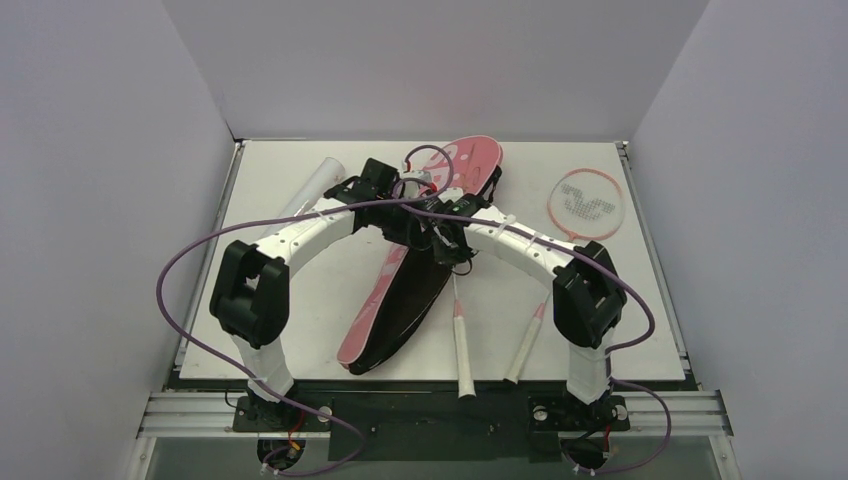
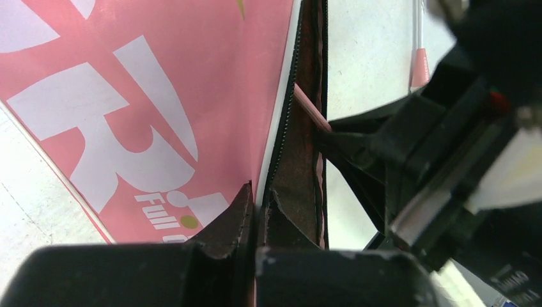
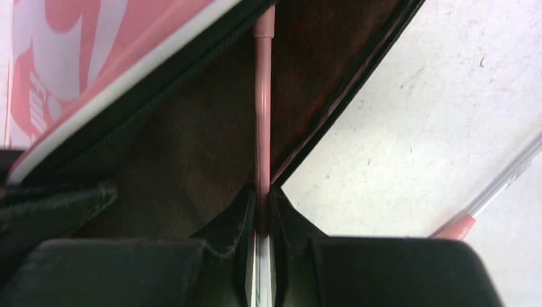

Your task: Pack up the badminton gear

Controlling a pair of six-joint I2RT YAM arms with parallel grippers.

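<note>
The pink "SPORT" cover (image 1: 375, 300) lies diagonally in the middle of the table, its side open and its dark lining showing. My left gripper (image 1: 405, 185) is shut on the edge of the cover's upper flap (image 2: 160, 96), at the white trim by the zipper, as the left wrist view (image 2: 259, 195) shows. My right gripper (image 1: 447, 245) is shut on the thin pink shaft (image 3: 262, 96) of one racket. The shaft runs into the open cover (image 3: 96, 57); its white handle (image 1: 460, 345) sticks out toward me. The second racket (image 1: 585, 203) lies flat at the right. No shuttlecocks are in view.
A long white tube (image 1: 312, 190) lies at the back left beside the left arm. The second racket's shaft (image 3: 492, 192) runs close to the right of my right gripper. Purple cables loop over both arms. Grey walls enclose the table on three sides.
</note>
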